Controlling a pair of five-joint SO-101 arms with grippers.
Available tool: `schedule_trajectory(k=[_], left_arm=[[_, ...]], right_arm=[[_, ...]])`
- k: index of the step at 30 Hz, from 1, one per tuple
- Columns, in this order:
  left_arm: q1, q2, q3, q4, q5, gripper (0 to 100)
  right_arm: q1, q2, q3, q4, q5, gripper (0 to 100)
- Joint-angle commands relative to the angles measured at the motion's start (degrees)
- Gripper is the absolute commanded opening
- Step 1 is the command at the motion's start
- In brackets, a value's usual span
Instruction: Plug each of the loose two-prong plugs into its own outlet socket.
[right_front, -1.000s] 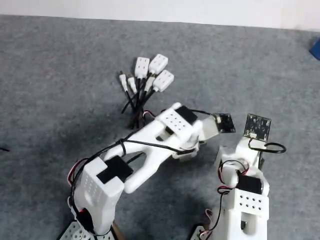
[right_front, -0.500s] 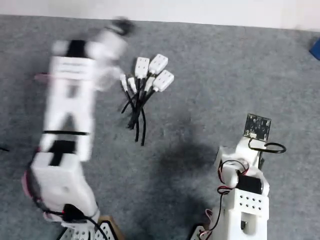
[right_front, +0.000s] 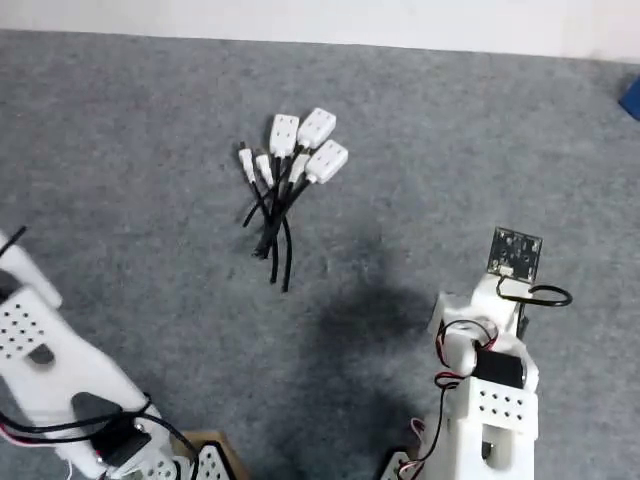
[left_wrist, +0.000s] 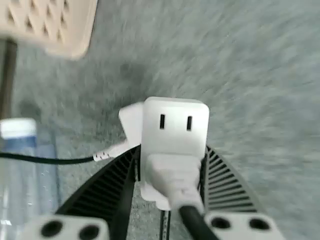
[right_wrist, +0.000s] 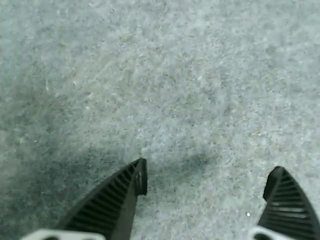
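1 white outlet socket (left_wrist: 175, 125), its 2 slots showing, sits pinched between the black fingers of the left gripper (left_wrist: 171, 152). It is held well apart from the bundle (right_front: 285, 175) of plugs, sockets and black cords on the grey carpet (right_front: 450, 150). The right gripper (right_wrist: 205, 180) hovers spread wide over carpet, also apart from that bundle.

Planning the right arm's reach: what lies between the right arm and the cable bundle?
Just bare grey carpet between the right arm and the cable bundle, as the high view shows; a shadow falls across part of it.
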Motion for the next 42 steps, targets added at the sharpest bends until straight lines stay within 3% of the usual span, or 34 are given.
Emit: schedule_trajectory(k=[1,4,13,19,23,29,35,42], left_arm=[[-1.9,4.6,-7.3,-2.1,-0.9,2],[-2.7,8.2,-10.5,-2.3,-1.4,4],[-5.2,10.9,-17.7,-1.0,-1.6,40],[-3.1,10.9,-29.1,13.0,-1.3,40],[1.1,8.3,-28.8,20.6,-1.3,37],[13.1,3.8,-28.6,26.6,-0.6,32],[26.9,-1.6,-28.3,26.6,18.1,26],[46.8,-2.0,-17.5,23.4,31.1,26]], right_arm=[[-1.5,-0.8,-0.1,-1.3,-0.4,35.8],[-1.5,-0.8,-0.1,-1.3,-0.4,35.8],[-1.5,-0.8,-0.1,-1.3,-0.4,35.8],[-1.5,-0.8,-0.1,-1.3,-0.3,35.8],[-1.5,-0.8,-0.1,-1.3,-0.3,35.8],[-1.5,-0.8,-0.1,-1.3,-0.4,35.8],[-1.5,-0.8,-0.1,-1.3,-0.4,35.8],[-1.5,-0.8,-0.1,-1.3,-0.4,35.8]])
